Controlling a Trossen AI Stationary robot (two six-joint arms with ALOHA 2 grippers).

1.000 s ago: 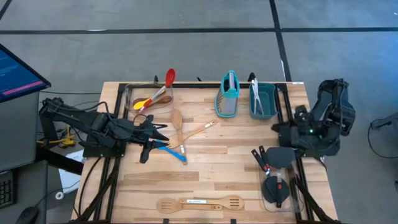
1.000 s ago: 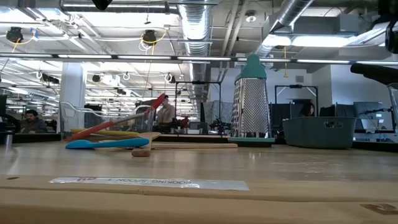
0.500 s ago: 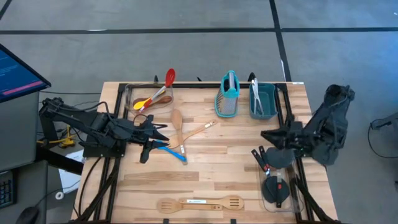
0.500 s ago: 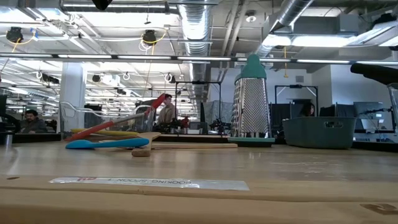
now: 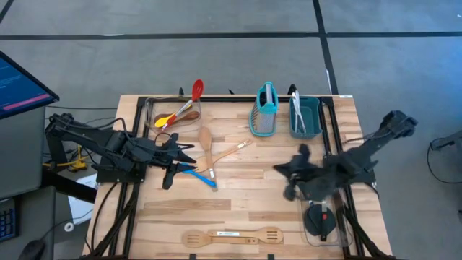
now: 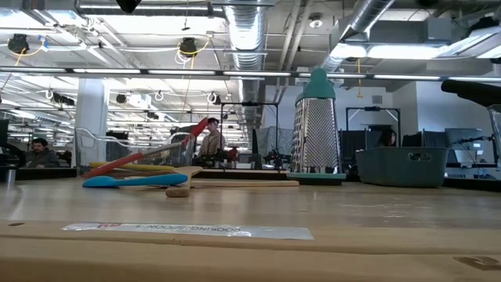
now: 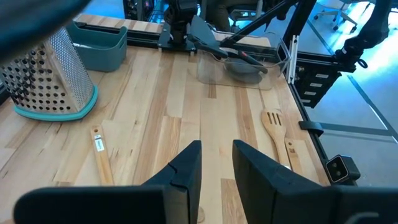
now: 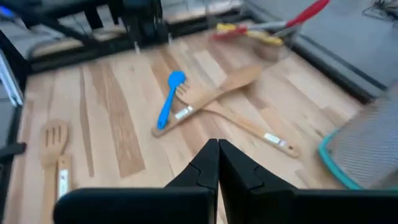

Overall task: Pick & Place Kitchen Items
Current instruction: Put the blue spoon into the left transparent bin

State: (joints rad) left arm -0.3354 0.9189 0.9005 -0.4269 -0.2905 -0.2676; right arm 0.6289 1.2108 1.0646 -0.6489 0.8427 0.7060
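Wooden spoons (image 5: 216,152) and a blue spoon (image 5: 198,175) lie mid-surface, beside the left gripper (image 5: 189,160), its fingers slightly apart and empty. The right gripper (image 5: 287,175) hangs right of centre, fingers closed on nothing; the teal grater (image 5: 265,110) stands at the far edge.

Right gripper (image 5: 291,179) smeared by motion in high view; outline unclear. Grater (image 8: 367,146) blurred and cut by frame edge in right wrist view. Clear container (image 5: 323,220) contents dark, unidentifiable (possibly spatulas). Cutlery in teal bin (image 5: 306,117) too small to distinguish.
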